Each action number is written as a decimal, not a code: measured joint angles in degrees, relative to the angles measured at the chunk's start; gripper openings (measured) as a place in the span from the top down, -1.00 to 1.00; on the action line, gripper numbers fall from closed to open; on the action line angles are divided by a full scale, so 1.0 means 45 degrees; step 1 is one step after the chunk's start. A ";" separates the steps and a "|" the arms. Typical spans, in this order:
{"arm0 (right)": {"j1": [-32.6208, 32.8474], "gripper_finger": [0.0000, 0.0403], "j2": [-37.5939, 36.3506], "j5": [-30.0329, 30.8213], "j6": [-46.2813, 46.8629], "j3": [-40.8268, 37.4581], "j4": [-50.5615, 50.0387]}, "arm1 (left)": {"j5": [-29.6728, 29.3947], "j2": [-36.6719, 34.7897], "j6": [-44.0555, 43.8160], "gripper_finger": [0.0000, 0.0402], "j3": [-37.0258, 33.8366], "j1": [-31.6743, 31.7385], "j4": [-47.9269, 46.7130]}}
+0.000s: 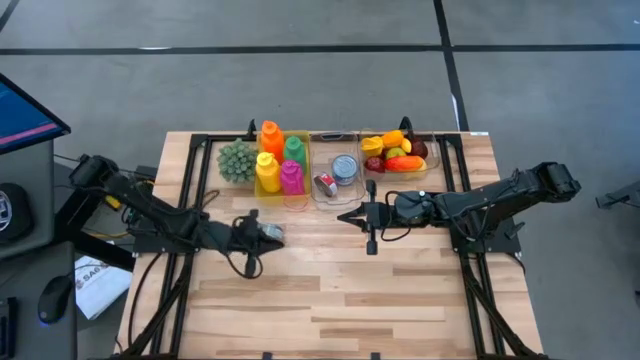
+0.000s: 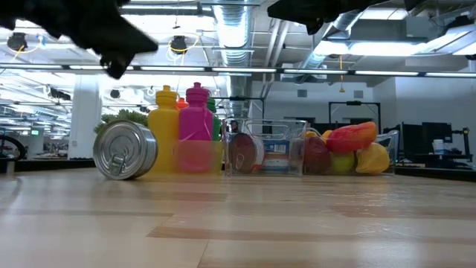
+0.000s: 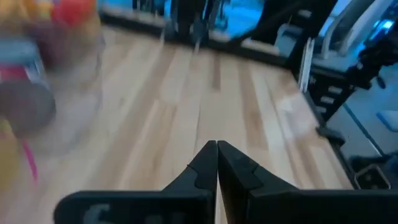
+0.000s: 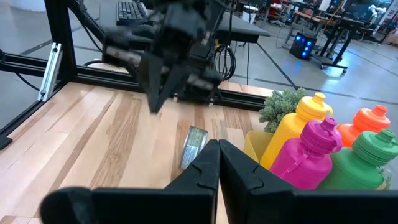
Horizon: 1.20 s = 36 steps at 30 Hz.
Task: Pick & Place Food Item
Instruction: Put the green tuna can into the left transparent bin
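Observation:
A silver can (image 2: 125, 150) lies on its side on the wooden table, its pull-tab end facing the near edge; the right wrist view shows the same can (image 4: 194, 146). My left gripper (image 2: 117, 68) hangs shut just above the can and clear of it, with nothing between its fingers (image 3: 217, 155). It stands at the table's left centre (image 1: 258, 228). My right gripper (image 1: 345, 215) is shut and empty, held above the table's middle in front of the bins, fingers (image 4: 219, 155) pointing toward the left arm.
Along the far edge stand a yellow bin of coloured bottles (image 1: 280, 165), a clear bin with cans (image 1: 335, 175) and a clear bin of toy fruit (image 1: 400, 155). A green leafy item (image 1: 237, 160) sits left of them. Bare wood stretches toward the near edge.

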 joint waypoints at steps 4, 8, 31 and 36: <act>0.0005 0.98 0.0000 0.0000 0.0000 0.0000 0.0000 | -0.0011 -0.1098 0.1083 0.93 0.0021 0.0443 -0.0649; 0.0000 0.98 0.0000 0.0000 0.0000 0.0000 0.0005 | -0.0065 -0.1653 0.1392 0.75 0.0017 0.1063 -0.2312; 0.0003 0.98 -0.0002 0.0000 0.0005 0.0000 0.0005 | 0.1159 -0.0930 0.2559 -0.63 -0.0032 0.2232 -0.6054; 0.0000 0.98 0.0000 0.0000 0.0007 0.0000 0.0053 | 0.1082 -0.0016 0.2556 -0.62 -0.0032 0.2788 -0.5907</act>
